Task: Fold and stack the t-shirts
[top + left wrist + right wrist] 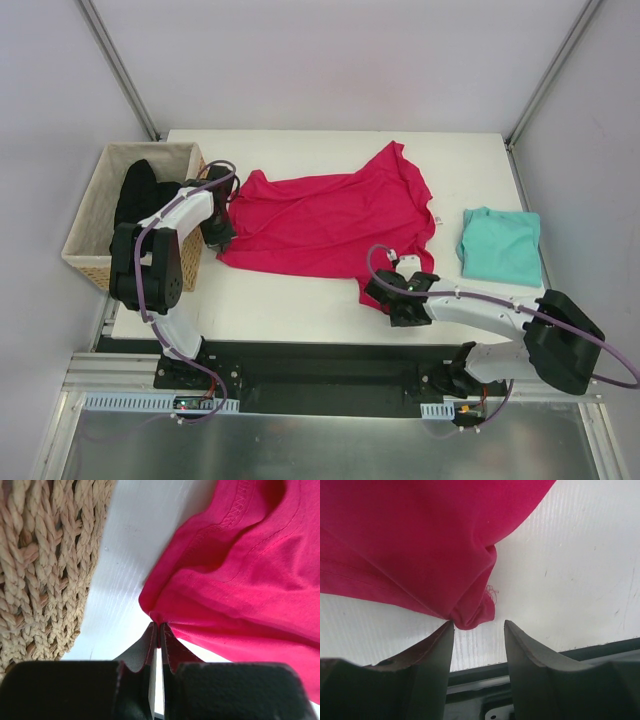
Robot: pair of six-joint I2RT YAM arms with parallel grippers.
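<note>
From above: the teal shirt lies folded at 3 o'clock on the tabletop, and the pink shirt is spread unfolded at centre. Left wrist: the left gripper pinches the pink hem. Right wrist: the right gripper stands open at its corner. Folding the pink shirt and stacking are not yet done.

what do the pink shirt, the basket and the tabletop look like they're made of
pink shirt: soft thin knit cloth, likely cotton jersey, matte; it drapes in folds and shows stitched hems.
basket: woven natural fibre, maybe seagrass or straw; rough twisted tan strands.
tabletop: hard white board, probably laminate or painted; smooth, faint sheen, fine lines.
</note>
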